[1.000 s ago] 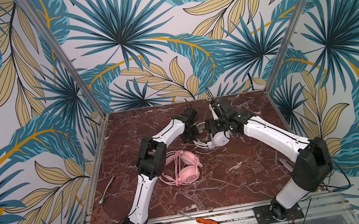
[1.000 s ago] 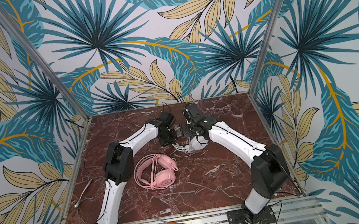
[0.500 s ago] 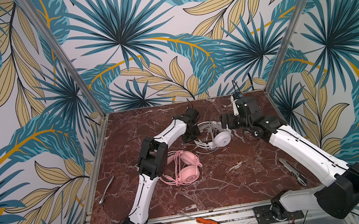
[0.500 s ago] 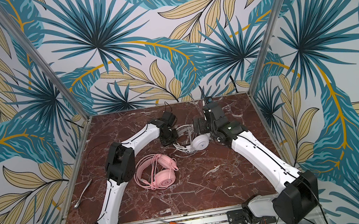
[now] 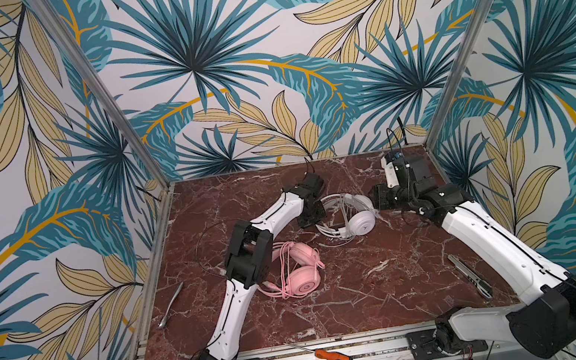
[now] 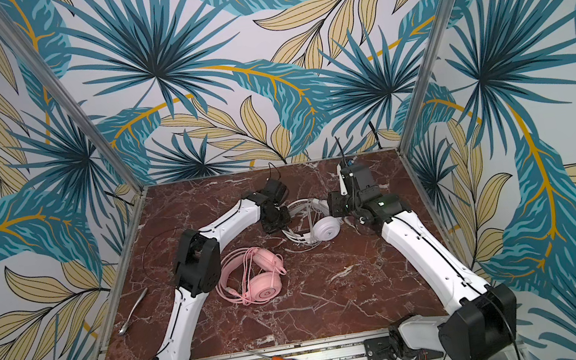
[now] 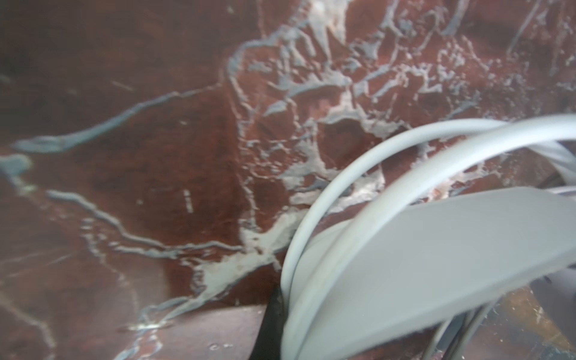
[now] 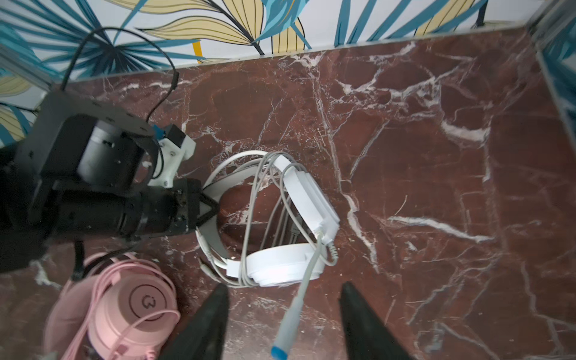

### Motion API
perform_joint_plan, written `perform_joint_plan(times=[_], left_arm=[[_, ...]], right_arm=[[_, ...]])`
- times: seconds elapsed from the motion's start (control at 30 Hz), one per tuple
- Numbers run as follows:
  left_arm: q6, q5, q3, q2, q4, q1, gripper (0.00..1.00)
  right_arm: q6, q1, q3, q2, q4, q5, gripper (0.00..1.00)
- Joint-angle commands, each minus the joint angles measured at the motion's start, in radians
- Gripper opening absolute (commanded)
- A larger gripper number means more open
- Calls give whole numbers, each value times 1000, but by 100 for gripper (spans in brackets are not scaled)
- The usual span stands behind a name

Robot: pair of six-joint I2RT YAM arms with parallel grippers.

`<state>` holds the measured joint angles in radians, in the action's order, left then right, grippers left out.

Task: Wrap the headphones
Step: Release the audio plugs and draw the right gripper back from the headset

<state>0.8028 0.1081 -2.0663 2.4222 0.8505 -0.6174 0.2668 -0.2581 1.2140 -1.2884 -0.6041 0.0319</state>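
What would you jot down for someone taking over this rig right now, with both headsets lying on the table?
Left gripper: jaws shut on the white headset, clamping its headband, towards the back of the table.
Right gripper: jaws open; the white cable's loose end hangs between them, not pinched.
Pink headset: mid-table, its cable looped around it; looks done.
Left to do: the white cable is only partly looped over the band, so the loose end probably needs winding in.
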Motion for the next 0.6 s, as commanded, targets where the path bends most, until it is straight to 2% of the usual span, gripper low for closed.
perform_joint_plan(times=[0.0, 0.07, 0.27, 0.4, 0.57], left_arm=[[21, 32, 15, 77, 19, -20, 8], [22, 33, 9, 84, 19, -26, 8], [45, 34, 8, 101, 19, -34, 9], [51, 33, 9, 108, 19, -37, 13], [52, 31, 18, 109, 19, -37, 19]], right_arm=[[54, 25, -34, -15, -44, -97, 37], [80, 50, -54, -14, -42, -111, 28], [101, 87, -56, -66, -96, -139, 20], [124, 97, -71, -114, -94, -198, 10], [153, 99, -73, -171, -62, -230, 5]])
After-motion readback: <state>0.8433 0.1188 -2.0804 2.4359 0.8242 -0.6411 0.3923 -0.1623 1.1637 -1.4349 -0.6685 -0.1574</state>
